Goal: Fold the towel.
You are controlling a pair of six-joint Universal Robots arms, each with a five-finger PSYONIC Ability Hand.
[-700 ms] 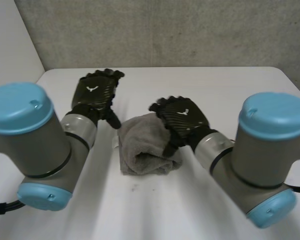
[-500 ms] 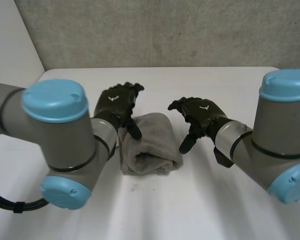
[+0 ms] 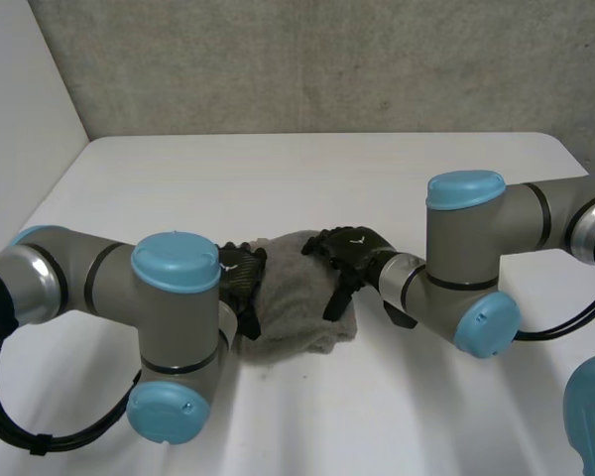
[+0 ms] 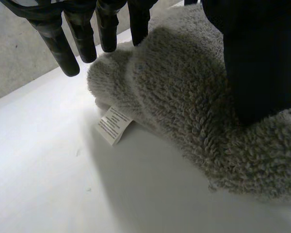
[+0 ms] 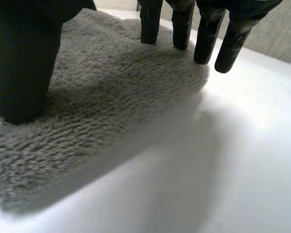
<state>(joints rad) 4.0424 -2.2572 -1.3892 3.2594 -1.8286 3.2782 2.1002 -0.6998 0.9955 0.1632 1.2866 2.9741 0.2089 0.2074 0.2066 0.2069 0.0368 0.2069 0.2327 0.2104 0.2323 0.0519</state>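
**Both hands set on the folded towel at mid-table**

From the left side of the head view, the left arm (image 3: 169, 297) bends in low over the white table (image 3: 278, 178). Its left hand (image 3: 243, 288) is against the left side of the towel (image 3: 293, 302). In the left wrist view that hand is spread, not clenched. Its fingers (image 4: 56, 41) are straight and reach down to the towel's rounded end, and the thumb presses into the pile on top. I cannot tell whether every fingertip touches. A small white label (image 4: 114, 124) sticks out from under the towel's edge and lies flat on the table, just beside those fingertips.

The grey towel sits near the middle of the table as a thick, soft bundle (already doubled over on itself), directly between the two hands.

The right hand (image 3: 349, 250) rests on the towel's upper right part. Its wrist view shows it spread too, with straight fingers (image 5: 150, 24) along the towel's far edge and the thumb pushed down into the cloth. The right arm (image 3: 466, 248) reaches in from the right.
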